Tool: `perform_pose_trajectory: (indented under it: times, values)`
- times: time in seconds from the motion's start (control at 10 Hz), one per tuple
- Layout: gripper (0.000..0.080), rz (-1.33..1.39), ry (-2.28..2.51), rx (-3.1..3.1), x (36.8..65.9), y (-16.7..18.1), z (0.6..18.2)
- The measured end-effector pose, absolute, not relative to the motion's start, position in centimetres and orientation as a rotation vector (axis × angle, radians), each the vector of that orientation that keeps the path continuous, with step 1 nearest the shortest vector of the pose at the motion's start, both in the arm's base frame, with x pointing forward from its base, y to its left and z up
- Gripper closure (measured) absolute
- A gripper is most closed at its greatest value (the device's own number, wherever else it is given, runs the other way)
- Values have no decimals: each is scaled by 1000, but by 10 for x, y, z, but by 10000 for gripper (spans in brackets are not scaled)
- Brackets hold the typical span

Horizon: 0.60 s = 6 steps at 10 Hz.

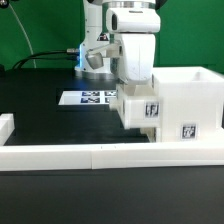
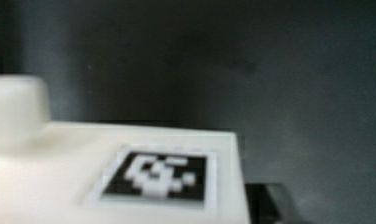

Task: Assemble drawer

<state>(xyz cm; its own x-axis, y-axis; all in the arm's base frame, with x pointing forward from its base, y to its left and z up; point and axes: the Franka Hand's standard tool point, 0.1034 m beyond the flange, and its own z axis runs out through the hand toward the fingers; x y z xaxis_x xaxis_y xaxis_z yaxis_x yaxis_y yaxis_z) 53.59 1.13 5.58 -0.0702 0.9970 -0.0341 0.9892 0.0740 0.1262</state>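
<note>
The large white drawer box (image 1: 188, 92) stands on the black table at the exterior view's right, with marker tags on its front. A smaller white drawer part (image 1: 138, 108) with a tag sits against its left side. My gripper (image 1: 134, 88) comes straight down onto that part, and its fingertips are hidden behind it. The wrist view is blurred. It shows the part's white front and its tag (image 2: 162, 172) very close, a rounded white piece (image 2: 14, 112) beside it, and one dark finger (image 2: 270, 206) at the part's edge. The grip itself is hidden.
The marker board (image 1: 88, 97) lies flat on the table behind the parts. A low white wall (image 1: 90, 155) runs along the table's front edge, with a short white block (image 1: 6, 126) at the exterior view's left. Cables hang behind the arm.
</note>
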Motion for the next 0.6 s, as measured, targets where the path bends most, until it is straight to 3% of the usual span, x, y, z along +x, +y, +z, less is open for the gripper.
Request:
perform_pose_trajectory:
  times: [0.1, 0.2, 0.4, 0.5, 0.6]
  values:
    - [575, 110, 2205, 2071, 537, 12, 58]
    - [575, 117, 2190, 2076, 538, 12, 64]
    - [257, 128, 2164, 2069, 541, 11, 83]
    - [172, 127, 2156, 2062, 543, 8, 92]
    - [172, 125, 2150, 2058, 545, 4, 97]
